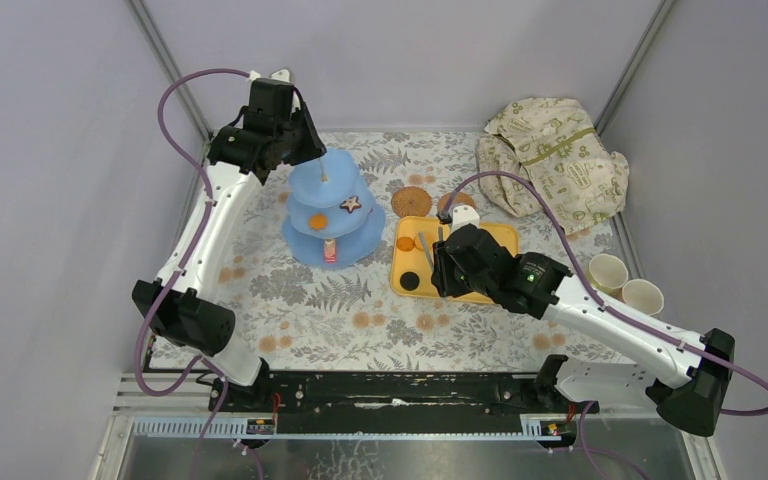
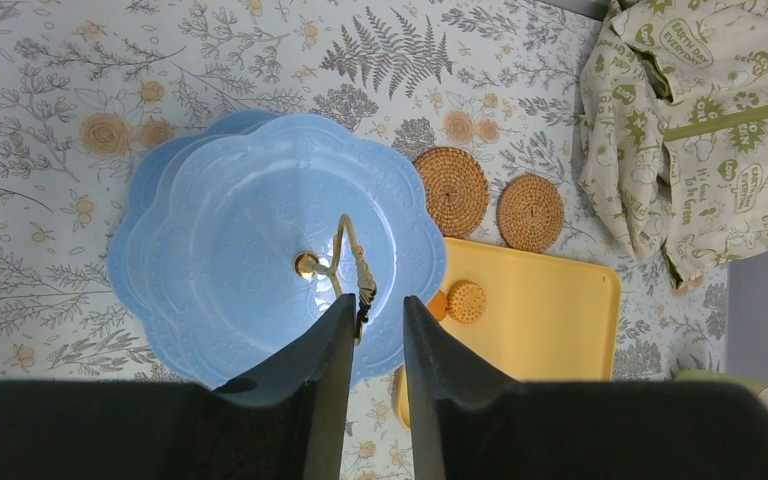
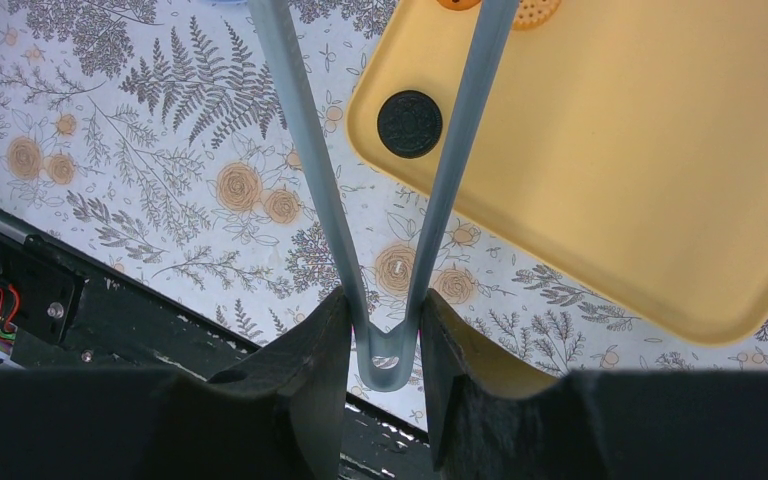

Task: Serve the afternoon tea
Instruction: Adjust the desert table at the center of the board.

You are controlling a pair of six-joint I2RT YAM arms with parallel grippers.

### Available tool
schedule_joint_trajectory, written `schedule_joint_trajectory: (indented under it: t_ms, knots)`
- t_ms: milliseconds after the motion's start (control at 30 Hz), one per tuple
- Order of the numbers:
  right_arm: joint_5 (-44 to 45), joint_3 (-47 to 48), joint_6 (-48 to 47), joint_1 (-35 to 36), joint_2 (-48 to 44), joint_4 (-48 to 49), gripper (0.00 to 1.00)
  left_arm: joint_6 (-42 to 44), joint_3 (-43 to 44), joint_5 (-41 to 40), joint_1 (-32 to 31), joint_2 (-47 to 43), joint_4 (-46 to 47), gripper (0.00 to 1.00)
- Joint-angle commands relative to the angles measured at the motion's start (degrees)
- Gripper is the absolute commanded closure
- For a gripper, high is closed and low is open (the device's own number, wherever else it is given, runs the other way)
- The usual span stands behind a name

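Left claw (image 2: 377, 305) narrow at the stand's (image 2: 230, 250) gold handle (image 2: 363, 285) (gripping? can't tell), right claw (image 3: 382, 300) holding tongs (image 3: 307, 150), next needs them closing on the tray's (image 3: 660, 200) dark biscuit (image 3: 409, 124).

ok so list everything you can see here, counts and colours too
three-tier stand: 1, light blue, far left
toy pastries: 3, orange, brown star, pink, on the stand's tiers
biscuits: 3, one black, two orange, on the tray's left end
woven coasters: 2, brown, side by side behind the tray
cups: 2, pale, right edge
tray: 1, yellow, mid-table
tongs: 1, grey, in the right gripper
cloth: 1, cream with green print, crumpled, far right
tablecloth: 1, pale floral
left gripper: black, above the stand's top, jaws slightly apart
right gripper: black, shut on the tongs
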Motion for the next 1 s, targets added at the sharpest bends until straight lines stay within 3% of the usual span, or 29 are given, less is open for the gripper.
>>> schedule_joint_trajectory:
  t_ms: [0, 400, 800, 967]
  knots:
    - [1.11, -0.11, 0.28, -0.47, -1.32, 2.66, 0.64, -0.87, 0.36, 1.57, -1.04, -0.07, 0.61, 0.69]
    - [1.17, 0.48, 0.09, -0.47, -1.21, 2.20, 0.64, -1.47, 1.22, 0.30, -2.90, -0.23, 0.67, 0.68]
    - [1.30, 0.71, 0.22, -0.48, -1.31, 1.61, 0.64, -3.18, -4.28, -9.87, -2.91, -4.30, 5.34, 0.36]
    - [1.27, 0.83, 0.09, -0.44, -1.02, 1.40, 0.64, -4.73, -7.85, -12.92, -2.93, -8.33, 8.84, 0.30]
